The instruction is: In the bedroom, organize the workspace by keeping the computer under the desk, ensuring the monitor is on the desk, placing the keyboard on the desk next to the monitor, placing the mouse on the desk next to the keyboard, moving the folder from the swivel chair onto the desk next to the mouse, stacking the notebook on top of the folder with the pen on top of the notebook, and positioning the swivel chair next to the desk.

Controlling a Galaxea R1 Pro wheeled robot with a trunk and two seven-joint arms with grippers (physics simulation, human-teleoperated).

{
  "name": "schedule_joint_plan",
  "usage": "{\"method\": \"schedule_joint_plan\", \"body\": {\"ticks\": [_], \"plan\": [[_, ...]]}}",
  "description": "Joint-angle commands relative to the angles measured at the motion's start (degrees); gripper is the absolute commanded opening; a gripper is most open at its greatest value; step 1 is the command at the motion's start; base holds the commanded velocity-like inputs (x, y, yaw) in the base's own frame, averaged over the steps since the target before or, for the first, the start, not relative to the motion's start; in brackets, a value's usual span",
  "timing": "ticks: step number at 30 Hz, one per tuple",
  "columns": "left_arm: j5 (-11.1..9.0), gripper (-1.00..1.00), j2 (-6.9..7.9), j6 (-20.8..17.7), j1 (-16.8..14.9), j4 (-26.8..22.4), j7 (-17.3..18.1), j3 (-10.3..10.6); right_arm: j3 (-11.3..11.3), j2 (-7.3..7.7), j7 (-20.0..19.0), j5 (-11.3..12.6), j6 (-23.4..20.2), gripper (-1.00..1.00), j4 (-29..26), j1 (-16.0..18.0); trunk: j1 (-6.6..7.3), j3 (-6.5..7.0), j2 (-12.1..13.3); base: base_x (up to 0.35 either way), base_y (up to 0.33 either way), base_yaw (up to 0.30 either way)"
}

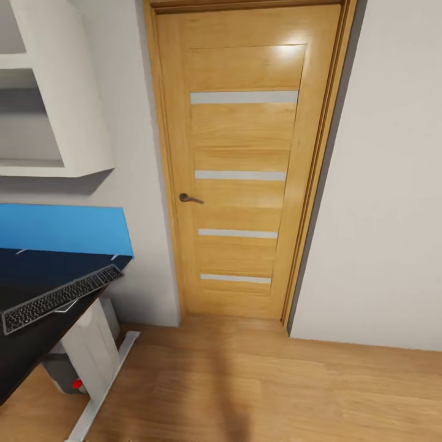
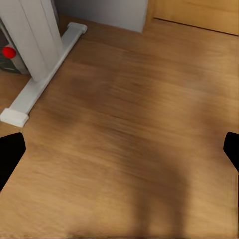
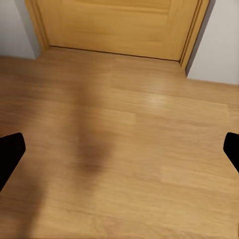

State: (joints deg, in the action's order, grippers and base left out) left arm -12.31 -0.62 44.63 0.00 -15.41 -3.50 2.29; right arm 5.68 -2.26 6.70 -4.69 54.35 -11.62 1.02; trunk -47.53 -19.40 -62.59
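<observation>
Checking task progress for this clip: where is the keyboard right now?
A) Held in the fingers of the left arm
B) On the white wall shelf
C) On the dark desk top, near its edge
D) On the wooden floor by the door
C: in the head view the keyboard lies on the dark desk, in front of the blue panel.

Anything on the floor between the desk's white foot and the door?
Nothing: in the left wrist view, bare wood floor runs from the desk foot to the door.
</observation>
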Motion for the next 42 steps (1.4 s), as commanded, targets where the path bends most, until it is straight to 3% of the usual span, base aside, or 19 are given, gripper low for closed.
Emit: {"method": "schedule_joint_plan", "body": {"ticks": [1,11,22,32,42], "plan": [[-0.1,1.00,0.01,0.1,0.0,-0.1,-0.4,0.3,0.2,0.00,0.6,-0.5,0.1,1.00,0.0,0.0,0.00,-0.06,0.0,-0.018,-0.341,0.289],[-0.1,1.00,0.01,0.1,0.0,-0.1,-0.4,0.3,0.3,-0.02,0.6,-0.5,4.7,1.00,0.2,0.0,0.00,-0.06,0.0,-0.005,-0.345,0.289],[-0.1,1.00,0.01,0.2,0.0,-0.1,-0.4,0.3,0.0,0.19,1.1,-0.5,5.7,1.00,-1.4,0.0,0.00,-0.06,0.0,0.000,-0.262,0.290],[-0.1,1.00,0.01,0.3,0.0,-0.1,-0.4,0.3,0.0,0.16,11.7,-0.5,5.7,1.00,-4.9,0.0,0.00,-0.06,0.0,0.000,-0.015,0.291],[-0.1,1.00,0.01,0.4,0.0,-0.1,-0.3,0.3,-0.1,0.20,14.2,-0.5,5.7,1.00,-5.9,-0.1,0.00,-0.06,0.0,0.000,0.000,0.291]]}}
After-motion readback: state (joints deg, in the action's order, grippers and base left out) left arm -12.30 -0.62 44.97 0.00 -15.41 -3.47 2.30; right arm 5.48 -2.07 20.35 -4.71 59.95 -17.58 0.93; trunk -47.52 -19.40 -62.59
